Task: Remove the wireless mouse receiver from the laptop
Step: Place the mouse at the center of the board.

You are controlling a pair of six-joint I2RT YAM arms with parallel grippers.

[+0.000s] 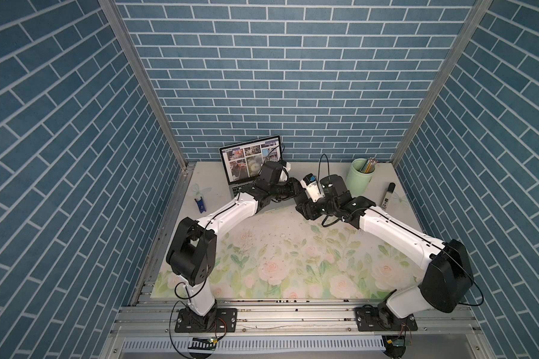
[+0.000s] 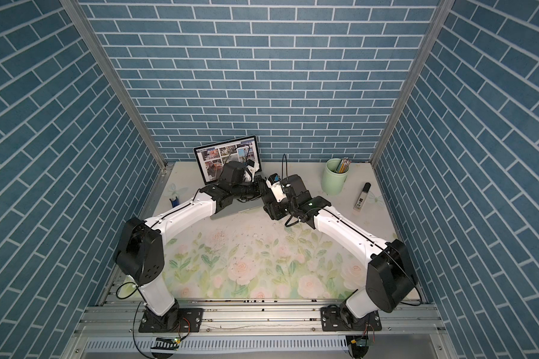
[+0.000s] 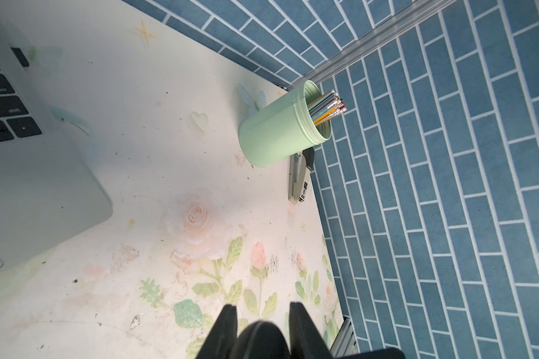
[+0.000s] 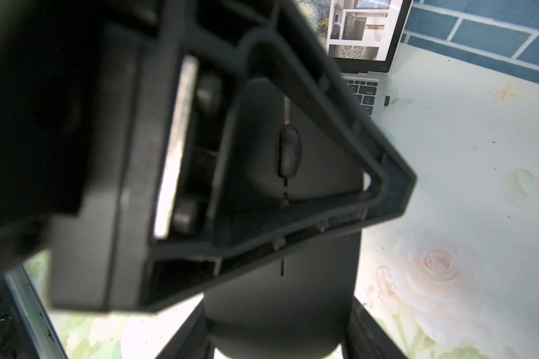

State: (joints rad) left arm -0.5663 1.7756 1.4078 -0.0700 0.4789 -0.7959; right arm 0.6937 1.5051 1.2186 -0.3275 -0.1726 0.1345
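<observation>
Top views: laptop (image 1: 250, 161) open at the back; left arm (image 1: 231, 207) and right arm (image 1: 386, 222) meet by its right side.
Left wrist: left gripper (image 3: 262, 307) closed across mouse (image 3: 262, 338). Receiver (image 3: 21, 56) plugged in laptop's edge.
Right wrist: right gripper (image 4: 277, 332) half open, clamping mouse's rear. Receiver seated, apart from both grippers.
</observation>
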